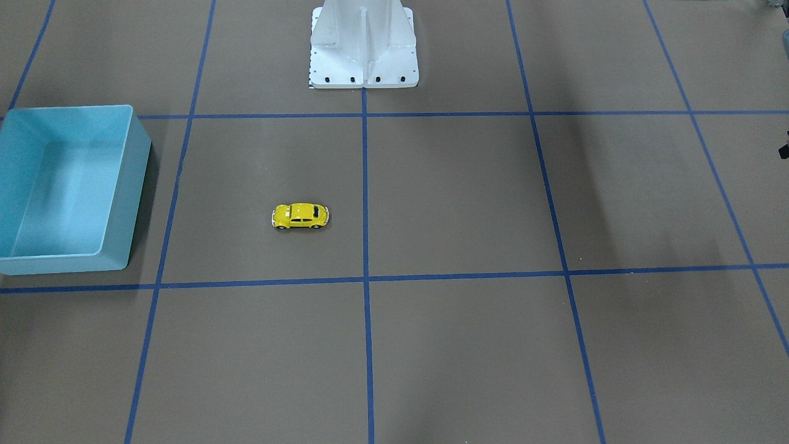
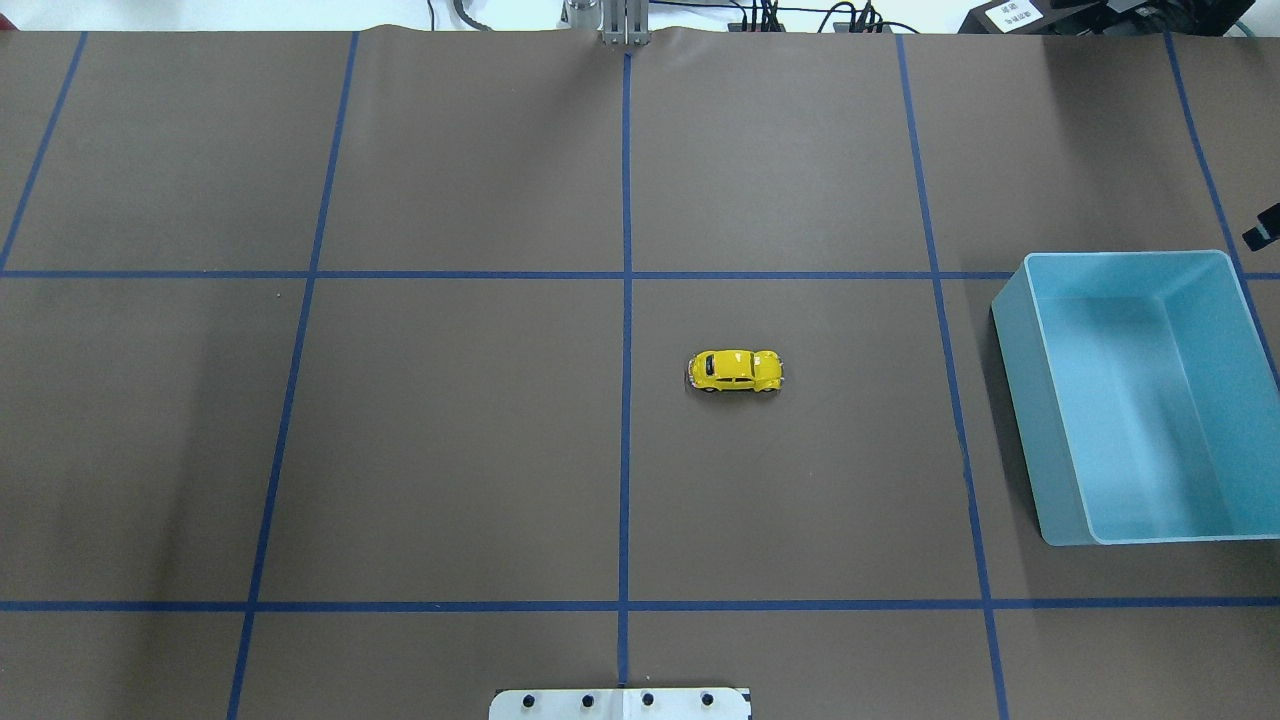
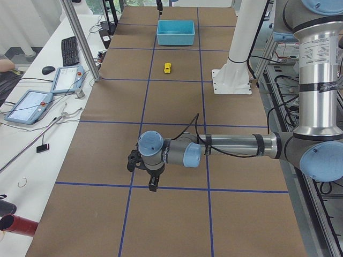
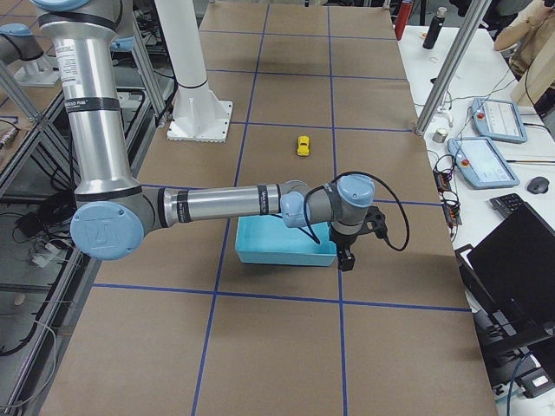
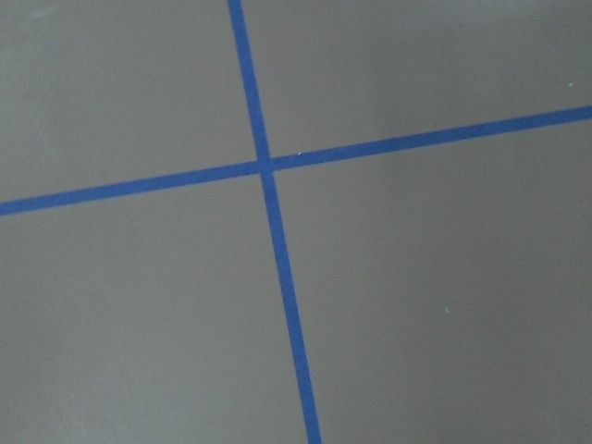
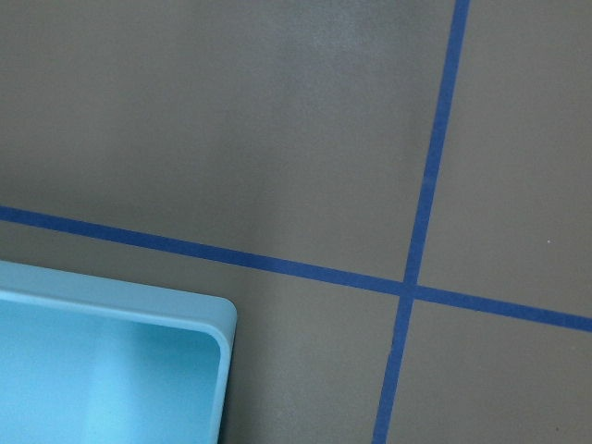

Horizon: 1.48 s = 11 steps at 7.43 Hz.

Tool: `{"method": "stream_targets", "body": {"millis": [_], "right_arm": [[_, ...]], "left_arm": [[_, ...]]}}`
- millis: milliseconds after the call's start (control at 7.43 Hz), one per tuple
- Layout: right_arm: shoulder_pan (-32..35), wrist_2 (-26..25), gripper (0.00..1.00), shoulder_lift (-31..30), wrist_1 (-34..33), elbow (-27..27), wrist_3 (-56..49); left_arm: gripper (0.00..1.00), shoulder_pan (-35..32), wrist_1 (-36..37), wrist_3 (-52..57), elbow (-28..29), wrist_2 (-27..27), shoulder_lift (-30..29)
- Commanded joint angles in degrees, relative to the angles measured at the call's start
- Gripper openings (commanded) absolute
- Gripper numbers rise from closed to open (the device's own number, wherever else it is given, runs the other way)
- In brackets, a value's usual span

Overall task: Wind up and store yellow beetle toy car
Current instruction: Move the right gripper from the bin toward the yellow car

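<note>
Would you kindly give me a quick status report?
Left claw, right claw: far off, state unknown. Yellow beetle toy car upright, untouched, outside blue bin. Nothing between them.

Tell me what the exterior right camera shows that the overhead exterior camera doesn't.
Only exterior right clearly shows the right arm stretched over the blue bin, with the right gripper beside the bin's corner, and the operators' desk with teach pendants. Both show the cables beyond the table's far edge. Both show the yellow beetle toy car on the table apart from the bin, and the blue tape grid.
</note>
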Motion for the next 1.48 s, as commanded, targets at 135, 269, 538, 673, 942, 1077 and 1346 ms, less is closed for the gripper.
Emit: {"method": "stream_targets", "body": {"millis": [135, 269, 538, 673, 942, 1077, 1346], "right_arm": [[-4.8, -1.2, 1.00, -0.2, 0.1, 8.2, -0.1], [-7.9, -1.1, 1.00, 0.8, 0.0, 10.1, -0.1], [-14.8, -0.8, 1.00, 1.7, 0.0, 13.9, 0.0], [-18.5, -1.2, 1.00, 1.7, 0.0, 16.6, 0.0], [-25.3, -2.0, 1.00, 6.1, -0.1, 16.1, 0.0], [-28.3, -3.8, 1.00, 9.8, -0.4, 15.9, -0.1], [-32.7, -8.0, 1.00, 18.5, -7.2, 13.8, -1.1]], "left_arm": [[1.00, -3.6, 0.3, -0.4, 1.9, 0.0, 0.6], [1.00, -3.7, 0.4, -0.6, 2.6, 0.0, 0.4], [1.00, -3.5, 0.3, -10.0, 2.5, 0.7, -1.1], [1.00, -3.5, 0.5, -10.6, 1.4, 0.7, -1.1], [1.00, -3.5, 6.8, -12.0, -4.0, 0.5, -1.8], [1.00, -3.5, 7.6, -12.7, -4.7, 0.4, -2.5], [1.00, -3.5, 7.5, -12.5, -4.4, 0.5, -1.7]]}}
